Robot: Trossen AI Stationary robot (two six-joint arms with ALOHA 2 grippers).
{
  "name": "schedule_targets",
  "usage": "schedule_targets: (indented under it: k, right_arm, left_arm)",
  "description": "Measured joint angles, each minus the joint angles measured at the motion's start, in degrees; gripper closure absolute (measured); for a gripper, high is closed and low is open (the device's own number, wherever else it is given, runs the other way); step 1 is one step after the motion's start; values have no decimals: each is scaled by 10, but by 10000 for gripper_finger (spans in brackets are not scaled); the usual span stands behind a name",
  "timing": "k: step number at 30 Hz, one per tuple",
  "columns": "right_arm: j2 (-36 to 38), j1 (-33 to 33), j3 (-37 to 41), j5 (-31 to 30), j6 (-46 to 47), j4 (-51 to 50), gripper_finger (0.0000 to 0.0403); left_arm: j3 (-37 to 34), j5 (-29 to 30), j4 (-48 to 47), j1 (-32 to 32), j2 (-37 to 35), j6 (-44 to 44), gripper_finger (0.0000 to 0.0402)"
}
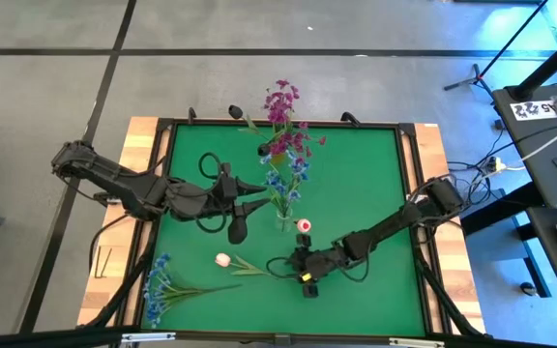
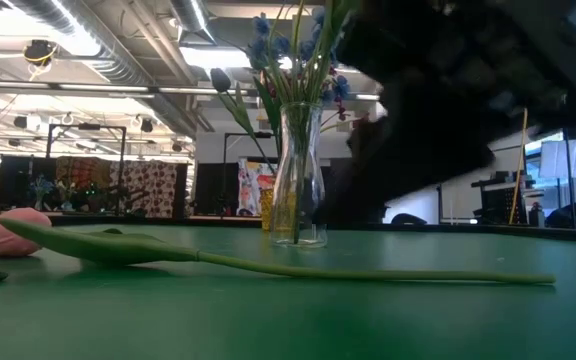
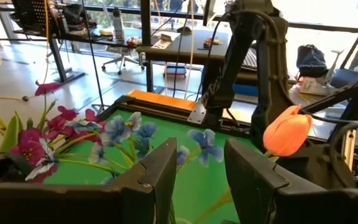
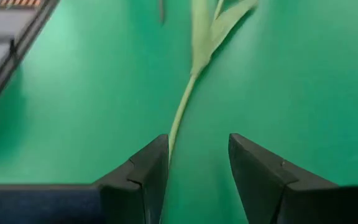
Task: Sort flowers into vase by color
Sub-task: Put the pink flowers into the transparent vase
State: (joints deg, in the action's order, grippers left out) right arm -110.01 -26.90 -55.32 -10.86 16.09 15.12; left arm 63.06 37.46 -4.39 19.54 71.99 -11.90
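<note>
A clear glass vase [image 1: 283, 222] [image 2: 298, 180] stands mid-table and holds blue [image 3: 129, 130] sprays. An orange tulip blossom [image 3: 288, 130] [image 1: 304, 225] shows just right of the vase, with its stem slanting down toward it. A pink tulip [image 1: 222, 259] [image 2: 8, 232] lies flat on the mat, its stem [image 4: 182, 109] running right. My right gripper [image 1: 280, 267] [image 4: 197, 168] is open and low, with the stem's free end between its fingers. My left gripper [image 1: 261, 203] [image 3: 201, 168] is open and level, just left of the vase. A blue spray [image 1: 158, 285] lies near the mat's left corner.
A dark-budded stem [image 1: 236, 112] rises over the far edge of the mat. The green mat has a raised black frame [image 1: 409, 193] with wood strips outside it. Bare mat [image 1: 366, 174] lies right of the vase and along the near edge.
</note>
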Motion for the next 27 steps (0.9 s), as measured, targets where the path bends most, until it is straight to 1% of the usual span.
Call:
schedule_targets:
  k: [6,10,14,17,21,27]
  right_arm:
    - [-24,-1,-3,67,6,-17,235]
    - [-25,-1,-4,74,15,-30,235]
    - [-24,-3,-6,30,13,-71,237]
    - [-22,-3,-7,0,10,-109,250]
    - [-22,-3,-7,-28,3,-150,286]
    - [-22,-2,-7,-37,-14,-172,347]
  left_arm:
    - [0,0,-3,-3,0,-2,272]
    - [0,0,-5,-8,0,-12,272]
    - [-1,0,-8,-13,0,-15,272]
    - [-1,0,-8,-13,0,-15,272]
    - [-1,0,-8,-13,0,-15,272]
    - [-1,0,-8,-13,0,-15,272]
